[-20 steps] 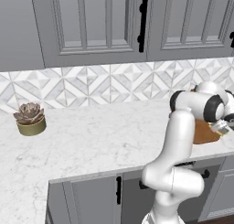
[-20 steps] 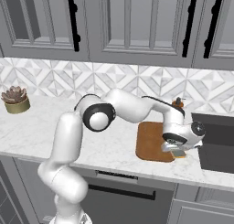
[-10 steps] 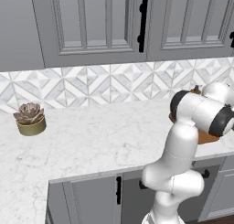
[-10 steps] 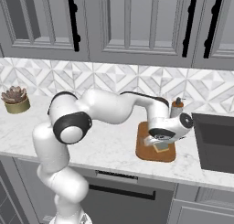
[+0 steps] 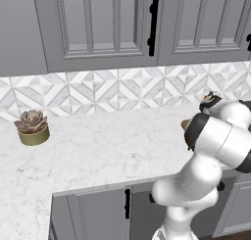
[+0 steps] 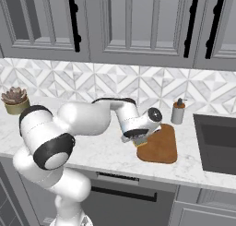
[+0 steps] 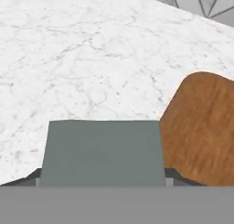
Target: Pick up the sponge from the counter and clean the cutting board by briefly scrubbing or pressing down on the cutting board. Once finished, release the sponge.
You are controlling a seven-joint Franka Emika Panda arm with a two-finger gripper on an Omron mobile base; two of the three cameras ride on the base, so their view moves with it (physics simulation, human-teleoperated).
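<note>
The gripper [image 6: 139, 138] hangs low at the left edge of the cutting board [image 6: 161, 145], and the sponge [image 7: 103, 152] sits between its fingers — the grey-green scrub face fills the lower middle of the hand view, with the dark finger tips just showing at its two lower corners. So the fingers are closed on the sponge, about as wide apart as the sponge itself. In the right base view the sponge [image 6: 141, 140] shows as a small yellowish piece under the hand, at the border where the board meets the counter [image 6: 106, 151]; if it touches the board I cannot tell. In the hand view the reddish-brown board [image 7: 203, 127] lies to the right of the sponge and white marble [image 7: 82, 58] to the left and beyond.

A soap dispenser [image 6: 178, 111] stands just behind the board, near the sink [image 6: 216, 142]. A small potted succulent [image 5: 32, 127] stands well apart, far to the left on the counter [image 5: 98, 151].
</note>
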